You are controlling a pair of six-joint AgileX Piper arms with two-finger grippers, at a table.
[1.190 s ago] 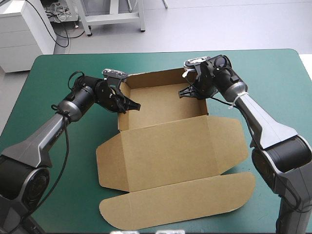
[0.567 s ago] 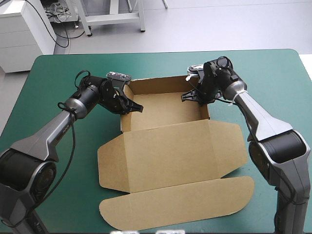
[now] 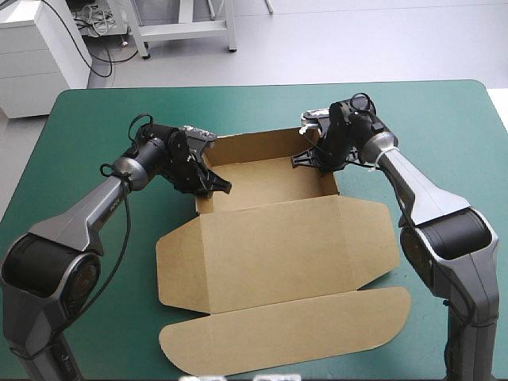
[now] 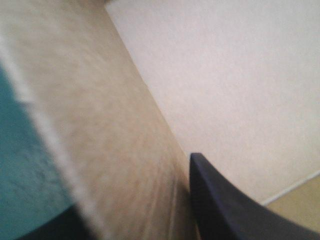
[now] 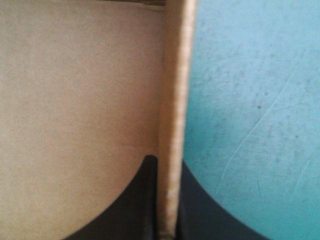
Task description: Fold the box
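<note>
The brown box lies mid-table as an open tray at its far end, with the lid and its rounded flap flat toward the near edge. My left gripper is opening around the tray's left wall. In the left wrist view that wall runs between the two black fingers of my left gripper. My right gripper is shut on the right wall. In the right wrist view the wall's edge stands pinched in my right gripper, with the tray floor on one side.
Teal-green cover surrounds the box on every side, widest toward the left and the right. The same cover shows outside the right wall. A white cabinet stands beyond the far left corner.
The left gripper has slid a little toward the near end of the left wall, and its arm has swung in. The tray's far left corner has shifted slightly. The right gripper has moved down.
</note>
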